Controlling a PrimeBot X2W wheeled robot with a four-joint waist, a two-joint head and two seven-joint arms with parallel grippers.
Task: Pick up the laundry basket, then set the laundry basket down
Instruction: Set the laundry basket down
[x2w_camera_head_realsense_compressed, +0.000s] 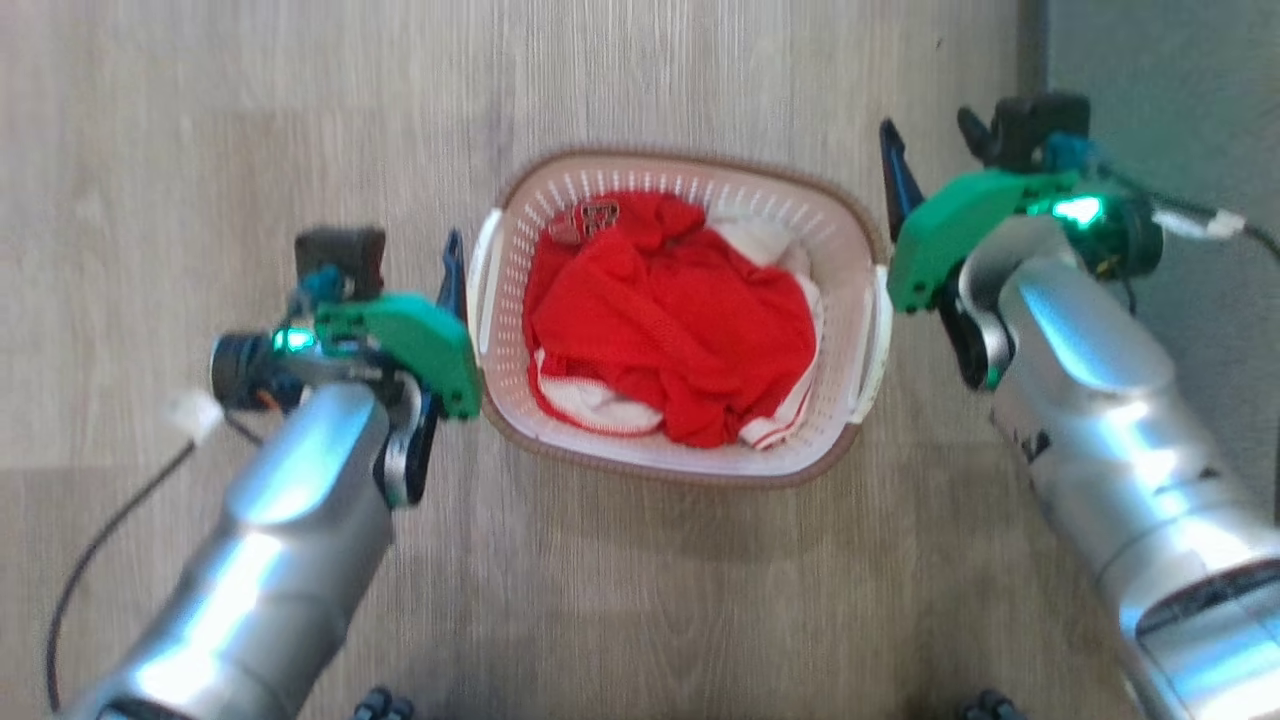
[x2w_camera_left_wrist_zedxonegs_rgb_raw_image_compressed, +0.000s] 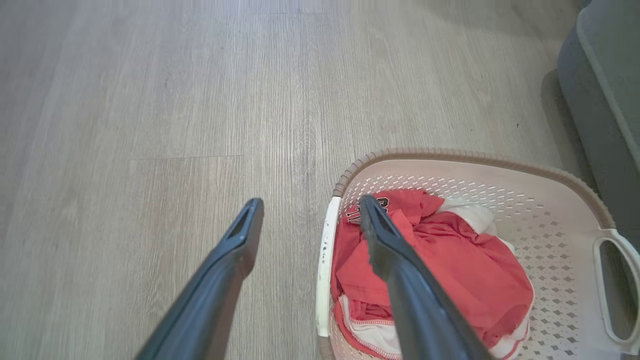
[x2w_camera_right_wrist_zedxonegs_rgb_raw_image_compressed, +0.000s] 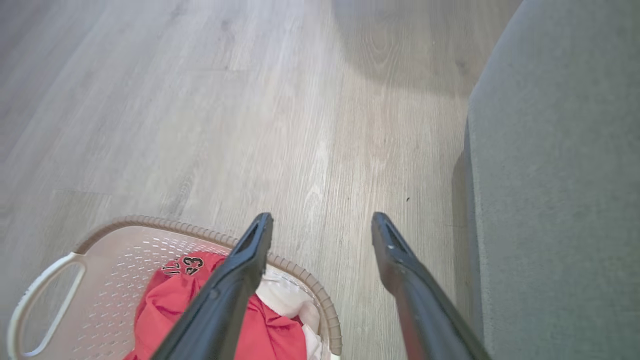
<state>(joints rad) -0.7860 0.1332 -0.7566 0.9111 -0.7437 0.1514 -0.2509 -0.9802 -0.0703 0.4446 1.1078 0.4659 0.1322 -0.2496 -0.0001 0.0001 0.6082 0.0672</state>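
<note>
Floor (x2w_camera_head_realsense_compressed: 700, 600): pale wood-look planks across the whole head view.
Black cable (x2w_camera_head_realsense_compressed: 80, 570): lower left of the head view, curving from the left forearm down to the bottom edge.
Left gripper (x2w_camera_left_wrist_zedxonegs_rgb_raw_image_compressed: 310, 202): mid-left of the head view, right beside the basket's left end. The jaws are spread wide and hold nothing. In the left wrist view one finger lies over bare floor and the other over the clothes, with the white left handle (x2w_camera_left_wrist_zedxonegs_rgb_raw_image_compressed: 324, 270) between them. I cannot tell whether either finger touches it.
Laundry basket (x2w_camera_head_realsense_compressed: 848, 260): centre of the head view, sitting on the floor between the two grippers. It is cream-white with perforated walls, a brown woven-look rim and a white handle at each end.
Red jersey (x2w_camera_head_realsense_compressed: 670, 310): crumpled inside the basket and covering most of its bottom, with dark lettering near the upper left.
White garment (x2w_camera_head_realsense_compressed: 760, 240): under the jersey, showing at the upper right and lower edge.
Right gripper (x2w_camera_right_wrist_zedxonegs_rgb_raw_image_compressed: 322, 217): upper right of the head view, just beside the basket's right end. The jaws are parted and empty, one finger over the rim and clothes, the other over the floor.
Grey upholstered furniture (x2w_camera_right_wrist_zedxonegs_rgb_raw_image_compressed: 560, 175): far right edge, near the right gripper.
</note>
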